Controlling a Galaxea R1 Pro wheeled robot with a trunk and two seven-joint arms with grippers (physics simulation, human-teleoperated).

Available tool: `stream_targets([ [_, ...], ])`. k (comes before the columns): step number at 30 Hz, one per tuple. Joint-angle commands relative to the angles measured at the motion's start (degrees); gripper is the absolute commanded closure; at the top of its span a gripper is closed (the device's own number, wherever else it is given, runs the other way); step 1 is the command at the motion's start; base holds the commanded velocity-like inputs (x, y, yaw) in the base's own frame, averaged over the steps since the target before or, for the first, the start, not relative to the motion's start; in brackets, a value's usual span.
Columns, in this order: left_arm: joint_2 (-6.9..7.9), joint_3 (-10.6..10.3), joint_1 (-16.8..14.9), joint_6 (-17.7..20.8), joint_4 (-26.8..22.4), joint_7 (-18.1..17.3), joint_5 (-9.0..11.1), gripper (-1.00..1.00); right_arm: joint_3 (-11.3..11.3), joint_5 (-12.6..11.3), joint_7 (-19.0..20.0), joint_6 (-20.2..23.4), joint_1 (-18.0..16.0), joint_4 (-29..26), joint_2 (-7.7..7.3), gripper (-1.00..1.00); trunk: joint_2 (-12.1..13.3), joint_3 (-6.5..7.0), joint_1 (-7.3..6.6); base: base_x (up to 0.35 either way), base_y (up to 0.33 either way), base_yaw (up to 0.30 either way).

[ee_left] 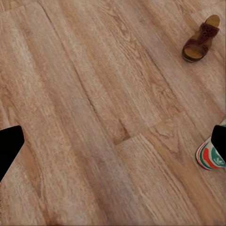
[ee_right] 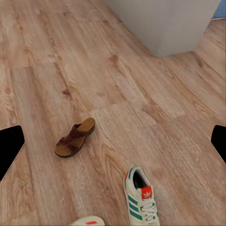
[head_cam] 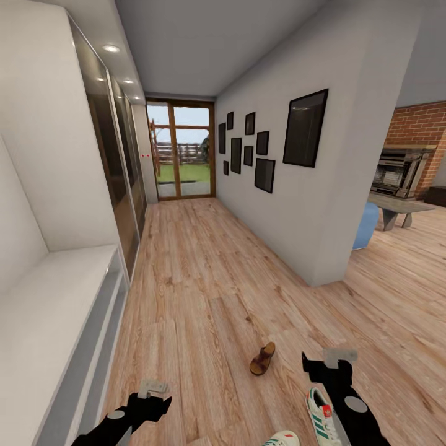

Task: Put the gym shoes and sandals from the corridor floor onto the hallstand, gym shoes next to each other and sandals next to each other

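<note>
Both black grippers, left [head_cam: 150, 406] and right [head_cam: 326, 370], hang spread wide and empty low over the light wood-grain plank floor [head_cam: 204, 279], apparently poised for picking. Nearest lie two white sneakers with green stripes [head_cam: 321, 415] [head_cam: 282, 439], the dark-brown leather sandal [head_cam: 262, 358] just beyond. The pale grey-white shelf unit [head_cam: 59, 310] along the left wall stands bare.

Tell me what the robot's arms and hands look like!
Both arms are black and chunky. The left gripper and the right gripper each have a black body with a small pale grey block on top. The right arm has a round grey patch partway along it. In the wrist views, the fingers are plain black shapes at the picture's sides. No cables or writing show.
</note>
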Motion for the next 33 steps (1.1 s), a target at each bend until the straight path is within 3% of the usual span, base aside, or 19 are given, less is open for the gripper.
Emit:
stream_targets([
  [1,0.06,-0.05,-0.01,-0.31,0.04,-0.08,-0.56,-1.00,0.10,0.03,-0.17,0.86,-0.14,-0.46,0.01,-1.00,-0.03,-0.06,0.00,0.000,0.000,0.000],
  [16,0.27,-0.01,0.08,-0.40,-0.04,-0.48,-0.84,-1.00,-0.05,0.02,-0.11,3.01,-0.61,-2.09,0.13,-1.00,-0.03,-0.27,0.00,0.000,0.000,0.000],
  [24,0.22,-0.05,0.08,-0.44,-0.05,-0.59,-0.81,-1.00,-3.51,-0.11,-0.11,3.12,-0.64,-2.08,0.17,-1.00,-0.03,-0.92,0.00,0.000,0.000,-0.001],
  [33,0.21,-0.04,0.08,-0.47,-0.05,-0.67,-0.76,-1.00,-4.67,-0.14,-0.11,5.02,-0.65,-2.03,0.21,-1.00,-0.03,-1.73,0.00,0.000,0.000,-0.058],
])
